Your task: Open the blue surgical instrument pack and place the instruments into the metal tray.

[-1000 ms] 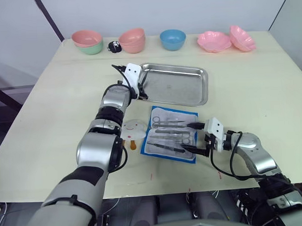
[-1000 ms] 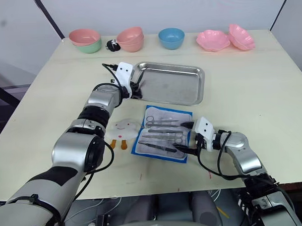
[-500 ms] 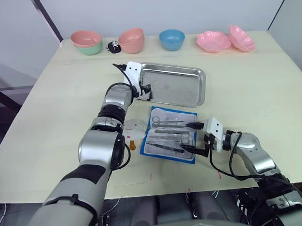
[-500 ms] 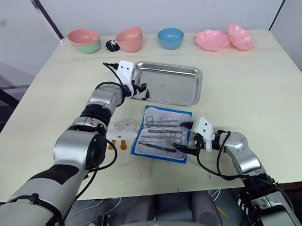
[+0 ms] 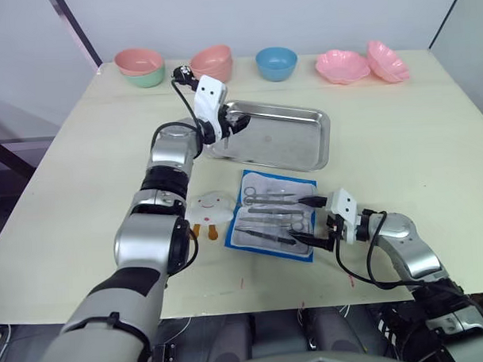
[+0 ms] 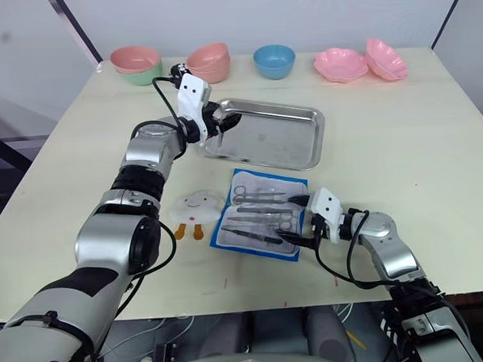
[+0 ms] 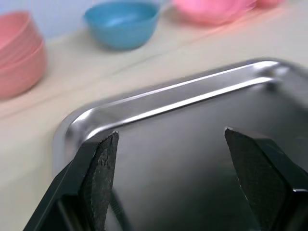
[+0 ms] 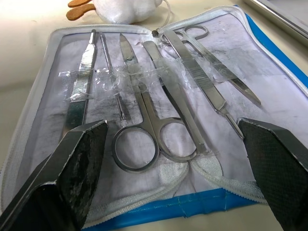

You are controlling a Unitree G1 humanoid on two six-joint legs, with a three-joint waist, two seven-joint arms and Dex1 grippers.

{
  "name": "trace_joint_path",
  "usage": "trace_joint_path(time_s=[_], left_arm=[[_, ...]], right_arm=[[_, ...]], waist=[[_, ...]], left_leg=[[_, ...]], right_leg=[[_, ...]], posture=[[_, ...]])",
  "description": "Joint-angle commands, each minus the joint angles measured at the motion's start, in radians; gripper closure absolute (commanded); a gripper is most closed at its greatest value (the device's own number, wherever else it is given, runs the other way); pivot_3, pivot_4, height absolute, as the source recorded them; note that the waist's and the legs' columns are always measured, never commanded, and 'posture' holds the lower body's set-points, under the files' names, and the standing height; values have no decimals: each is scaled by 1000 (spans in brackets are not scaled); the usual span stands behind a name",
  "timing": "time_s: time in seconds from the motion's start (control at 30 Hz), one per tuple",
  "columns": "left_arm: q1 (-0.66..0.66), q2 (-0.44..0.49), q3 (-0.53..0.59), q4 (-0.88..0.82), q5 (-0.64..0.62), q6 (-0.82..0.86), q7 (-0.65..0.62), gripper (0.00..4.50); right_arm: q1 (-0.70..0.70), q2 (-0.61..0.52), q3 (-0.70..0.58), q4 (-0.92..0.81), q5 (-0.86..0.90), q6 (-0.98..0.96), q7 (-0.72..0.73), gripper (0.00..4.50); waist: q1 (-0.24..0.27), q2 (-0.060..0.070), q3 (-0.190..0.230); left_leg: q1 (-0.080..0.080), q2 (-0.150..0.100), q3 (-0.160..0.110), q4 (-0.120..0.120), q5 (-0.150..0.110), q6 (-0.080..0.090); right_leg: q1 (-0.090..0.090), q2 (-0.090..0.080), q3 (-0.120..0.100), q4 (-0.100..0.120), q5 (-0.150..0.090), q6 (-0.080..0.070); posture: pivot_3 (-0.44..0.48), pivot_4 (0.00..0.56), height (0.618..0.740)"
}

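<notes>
The blue surgical instrument pack (image 5: 276,180) lies unfolded in front of the metal tray (image 5: 288,140), pale lining up. Several silver instruments (image 5: 270,216) lie side by side in it under clear straps; the right wrist view shows scissors (image 8: 144,110) and slim tweezers and forceps. My right gripper (image 5: 298,219) rests open at the pack's right edge, fingers pointing across the instruments and holding nothing. Above the tray's left end hovers my left gripper (image 5: 241,123), open, with nothing between its fingers (image 7: 103,163); the tray's rim (image 7: 168,98) shows beyond them.
A white toy with orange feet (image 5: 209,204) lies just left of the pack. Along the table's far edge stand a pink bowl in a green one (image 5: 140,67), stacked pink bowls (image 5: 212,64), a blue bowl (image 5: 276,63) and two pink flower dishes (image 5: 342,66).
My left gripper has opened and lifted up and back from the tray's near left rim to above its left end. The right arm and the pack have not moved.
</notes>
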Motion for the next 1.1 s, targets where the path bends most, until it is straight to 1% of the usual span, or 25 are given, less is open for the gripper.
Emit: trace_joint_path(time_s=[0.03,0.07,0.13,0.17,0.27,0.3,0.37,0.47,0.6,0.7,0.87,0.93,0.97,1.1], left_arm=[[27,49,-9,-78,-46,-103,-233,790],[36,58,-15,-86,-50,-114,-275,790],[75,85,-38,-125,-61,-142,-407,790],[87,92,-44,-135,-63,-154,-446,790],[122,132,-67,-154,-88,-180,-632,790],[126,142,-70,-150,-93,-185,-674,790],[125,154,-68,-132,-91,-203,-715,790],[141,203,-90,-115,-98,-293,-843,790],[178,307,-225,-134,-186,-388,-864,790],[198,395,-339,-165,-272,-406,-864,790],[215,507,-478,-228,-398,-435,-864,790],[222,578,-557,-276,-438,-450,-864,266],[221,604,-584,-293,-459,-453,-864,96],[208,666,-638,-346,-550,-441,-864,96]], right_arm=[[50,-10,45,64,-37,43,2,0],[51,-11,44,63,-37,42,2,0],[54,-13,43,58,-36,45,1,0],[55,-14,42,58,-35,46,1,0],[56,-17,40,56,-35,48,1,0],[58,-18,40,53,-34,50,0,0],[61,-18,41,46,-34,53,-2,0],[69,-17,46,37,-34,57,-4,0],[69,-22,46,36,-33,58,-3,0],[71,-25,45,32,-33,60,-3,0],[76,-32,43,26,-30,62,-3,0],[78,-35,41,23,-29,64,-3,0],[79,-36,41,22,-29,64,-4,0],[85,-36,39,17,-27,65,-7,0]], waist=[[0,0,0],[0,0,0],[0,0,0],[-1,0,0],[0,0,0],[1,0,0],[2,0,0],[2,0,0],[1,0,0],[2,0,0],[9,0,0],[9,0,0],[10,0,0],[17,1,0]], left_leg=[[0,0,0,0,0,0],[0,0,0,0,0,0],[0,0,0,0,0,0],[0,0,0,0,0,0],[0,0,0,0,0,0],[0,0,0,0,0,0],[0,0,0,0,0,0],[0,0,0,0,0,1],[0,0,0,0,0,1],[0,0,0,0,-2,4],[0,0,-1,0,-3,5],[0,0,-1,0,-3,5],[0,0,0,0,-3,5],[0,0,0,0,-3,5]], right_leg=[[0,0,0,0,0,0],[0,0,0,0,0,0],[0,0,0,0,0,0],[0,0,0,0,0,0],[0,0,0,0,0,0],[0,0,0,0,0,0],[0,0,0,0,0,0],[0,0,0,0,0,0],[0,0,0,0,0,0],[0,0,0,0,0,0],[0,0,0,0,0,0],[0,0,0,0,0,0],[0,0,0,0,0,0],[0,0,0,0,0,0]], posture=[[0,150,740],[0,150,740],[0,150,740],[0,150,740],[0,150,740],[0,150,740],[0,150,740],[0,150,740],[0,150,740],[0,150,740],[0,150,740],[0,150,740],[0,150,740],[0,150,740]])
